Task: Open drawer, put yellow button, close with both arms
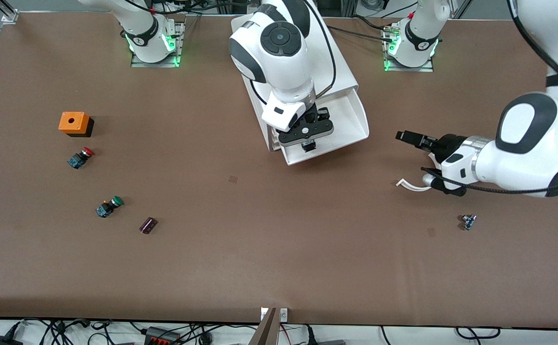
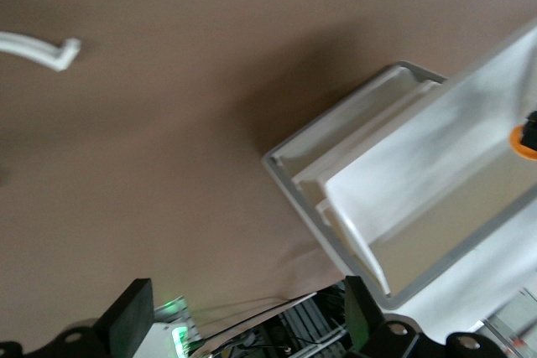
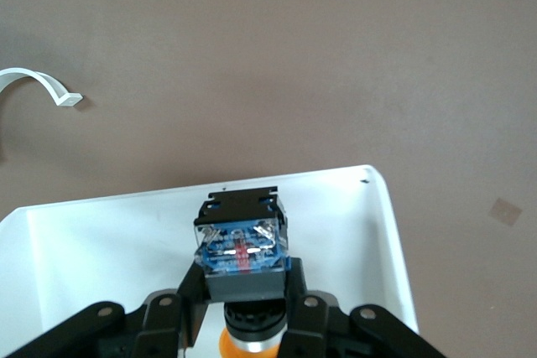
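Right claw (image 1: 309,143) hangs over the pulled-out drawer (image 1: 351,122), clamped on the yellow button (image 3: 242,251) (cap down). Best to lower it inside the tray before letting go. Left claw (image 1: 411,137) moves over the desk (image 1: 279,239), fingers spread.

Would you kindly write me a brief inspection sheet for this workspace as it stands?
Surface: brown table, small marks.
Job's things: drawer pulled open; yellow button held over it.
Clutter: orange box, red button, green button, dark cylinder, white curved strip, small blue part.
Grippers: right gripper shut on the button; left gripper open, moving over the table.
Cables: black cable on left arm.
Surroundings: floor cables at the table's near edge.
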Motion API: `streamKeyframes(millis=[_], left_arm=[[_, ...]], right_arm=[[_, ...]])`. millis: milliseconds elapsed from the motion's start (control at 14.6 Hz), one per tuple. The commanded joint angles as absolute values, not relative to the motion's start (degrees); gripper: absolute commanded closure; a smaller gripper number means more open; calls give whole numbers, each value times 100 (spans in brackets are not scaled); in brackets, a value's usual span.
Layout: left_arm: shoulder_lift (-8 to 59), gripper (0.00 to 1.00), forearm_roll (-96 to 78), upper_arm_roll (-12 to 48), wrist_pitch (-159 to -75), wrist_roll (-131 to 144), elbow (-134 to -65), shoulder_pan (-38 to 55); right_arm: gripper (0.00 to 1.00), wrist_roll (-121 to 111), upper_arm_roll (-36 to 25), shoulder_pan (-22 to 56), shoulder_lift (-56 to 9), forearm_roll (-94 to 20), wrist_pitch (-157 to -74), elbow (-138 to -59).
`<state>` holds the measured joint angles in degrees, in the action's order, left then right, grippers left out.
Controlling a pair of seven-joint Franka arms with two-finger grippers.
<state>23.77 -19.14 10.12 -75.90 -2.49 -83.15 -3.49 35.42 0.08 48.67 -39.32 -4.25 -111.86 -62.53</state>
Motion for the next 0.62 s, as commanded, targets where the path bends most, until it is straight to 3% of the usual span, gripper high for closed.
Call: streamKeyframes(millis=[0, 205, 548], left_arm=[[2145, 0, -1241, 1028, -7051, 141, -8035, -299], [2293, 0, -756, 932, -6453, 53, -7262, -369], [2478, 0, -615, 879, -6618, 123, -6952, -343]], right_arm=[[100, 3919, 26, 5009, -4069, -492, -11066, -6021], [100, 4061, 26, 5132, -4113, -501, -11048, -6029], [100, 4061, 26, 5142, -4219, -492, -11004, -6029]])
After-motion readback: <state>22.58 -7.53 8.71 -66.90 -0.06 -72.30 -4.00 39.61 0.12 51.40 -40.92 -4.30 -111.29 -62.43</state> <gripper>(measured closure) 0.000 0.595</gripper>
